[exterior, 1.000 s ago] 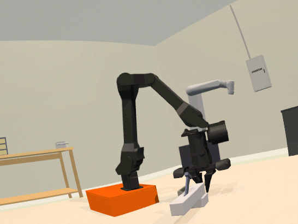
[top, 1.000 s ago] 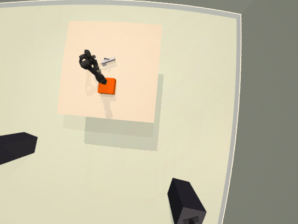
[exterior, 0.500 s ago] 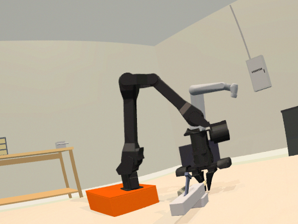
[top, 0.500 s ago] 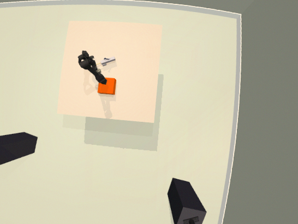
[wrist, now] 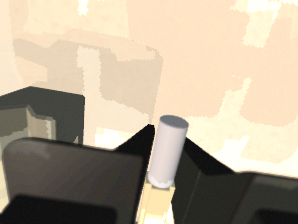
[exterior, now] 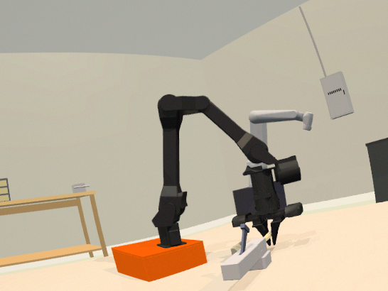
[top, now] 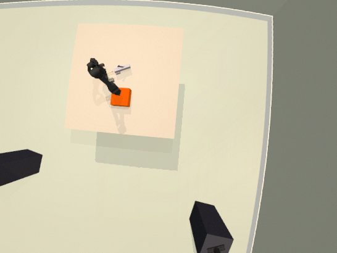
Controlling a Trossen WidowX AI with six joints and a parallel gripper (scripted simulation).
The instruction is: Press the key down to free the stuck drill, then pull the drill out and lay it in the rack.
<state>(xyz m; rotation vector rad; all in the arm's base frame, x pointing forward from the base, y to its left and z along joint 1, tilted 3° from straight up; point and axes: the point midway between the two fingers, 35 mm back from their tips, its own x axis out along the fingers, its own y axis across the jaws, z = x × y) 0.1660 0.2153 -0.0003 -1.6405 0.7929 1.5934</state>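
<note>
The drill (wrist: 169,157) shows in the wrist view as a pale grey cylinder with a yellow part below it; its yellow part also shows in the exterior view (exterior: 268,235). My gripper (exterior: 271,242) (wrist: 159,132) points down and is shut on the drill, beside the grey housing (top: 124,68) (exterior: 236,267). The dark blue key (exterior: 244,239) stands up from the housing, slightly tilted. Whether the drill's far end is still inside the housing is hidden. The olive rack (top: 110,79) (exterior: 236,248) (wrist: 60,107) is partly hidden behind the housing in the exterior view.
The arm stands on an orange base (top: 124,101) (exterior: 131,267), near the housing and the rack. In the exterior view, a wooden table (exterior: 46,197) stands at the far left, and a grey robot arm (exterior: 275,116) stands behind my gripper.
</note>
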